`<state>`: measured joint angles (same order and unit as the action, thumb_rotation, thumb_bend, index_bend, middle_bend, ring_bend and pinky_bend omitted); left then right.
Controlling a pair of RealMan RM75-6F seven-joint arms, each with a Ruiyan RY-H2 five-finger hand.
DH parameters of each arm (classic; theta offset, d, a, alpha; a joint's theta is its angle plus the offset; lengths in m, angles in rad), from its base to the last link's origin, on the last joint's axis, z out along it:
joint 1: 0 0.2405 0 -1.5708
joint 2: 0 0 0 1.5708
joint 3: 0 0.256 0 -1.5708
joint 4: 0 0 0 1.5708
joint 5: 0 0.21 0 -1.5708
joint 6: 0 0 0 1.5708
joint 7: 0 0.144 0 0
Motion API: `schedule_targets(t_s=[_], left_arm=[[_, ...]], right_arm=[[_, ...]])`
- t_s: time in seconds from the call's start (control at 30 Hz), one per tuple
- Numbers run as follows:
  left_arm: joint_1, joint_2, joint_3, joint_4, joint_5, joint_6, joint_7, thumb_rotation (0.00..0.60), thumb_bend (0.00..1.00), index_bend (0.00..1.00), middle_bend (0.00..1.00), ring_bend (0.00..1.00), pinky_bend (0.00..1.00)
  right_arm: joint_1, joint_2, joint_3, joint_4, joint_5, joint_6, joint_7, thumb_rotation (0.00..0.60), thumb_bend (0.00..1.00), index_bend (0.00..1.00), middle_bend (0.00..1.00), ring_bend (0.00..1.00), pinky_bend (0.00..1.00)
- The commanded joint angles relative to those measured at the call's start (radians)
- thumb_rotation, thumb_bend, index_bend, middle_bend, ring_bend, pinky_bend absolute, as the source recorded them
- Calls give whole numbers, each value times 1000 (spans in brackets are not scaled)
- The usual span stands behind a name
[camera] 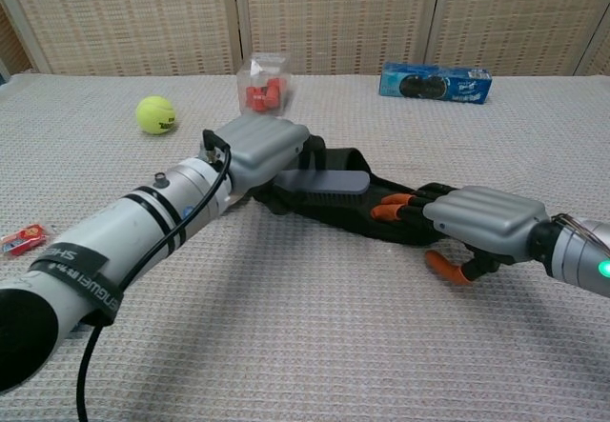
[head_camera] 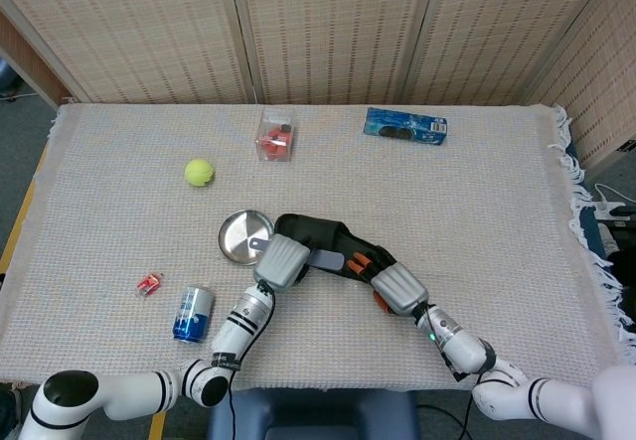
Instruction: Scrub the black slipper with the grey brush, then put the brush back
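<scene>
The black slipper lies across the middle of the table. My left hand grips the grey brush and holds it over the slipper's upper, bristles down. My right hand holds the slipper's heel end, its orange-tipped fingers lying on the footbed and the thumb on the cloth below the sole.
A round metal dish sits just left of the slipper. A blue can lies near the front left, a small red item beside it. A tennis ball, a clear box of red pieces and a blue cookie pack stand further back.
</scene>
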<state>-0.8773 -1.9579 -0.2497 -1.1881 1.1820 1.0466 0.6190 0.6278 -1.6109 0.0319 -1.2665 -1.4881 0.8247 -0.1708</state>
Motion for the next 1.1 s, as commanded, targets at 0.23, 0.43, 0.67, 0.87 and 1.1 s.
schedule_targets(t_s=[0.23,0.43,0.67,0.87,1.1], left_arm=[[-6,-34,2,121,47,36,-59,600,458,483,557,740,989],[1,-15,-6,139,53,39,-100,600,459,492,566,740,989],[-18,-53,-27,254,28,-17,-173,600,459,500,576,740,990],[-47,-104,-40,368,27,-42,-210,600,460,499,574,740,989],[-44,-118,-30,341,42,-32,-231,600,460,499,575,740,990]], right_arm=[[5,24,-15,-17,-6,14,8,600,604,112,22,0,0],[8,29,-25,-13,0,11,8,600,604,111,22,0,0],[14,41,-34,-20,-2,11,17,600,604,111,22,0,0],[18,49,-39,-21,1,9,22,600,604,111,21,0,0],[20,47,-44,-13,5,6,27,600,604,111,21,0,0]])
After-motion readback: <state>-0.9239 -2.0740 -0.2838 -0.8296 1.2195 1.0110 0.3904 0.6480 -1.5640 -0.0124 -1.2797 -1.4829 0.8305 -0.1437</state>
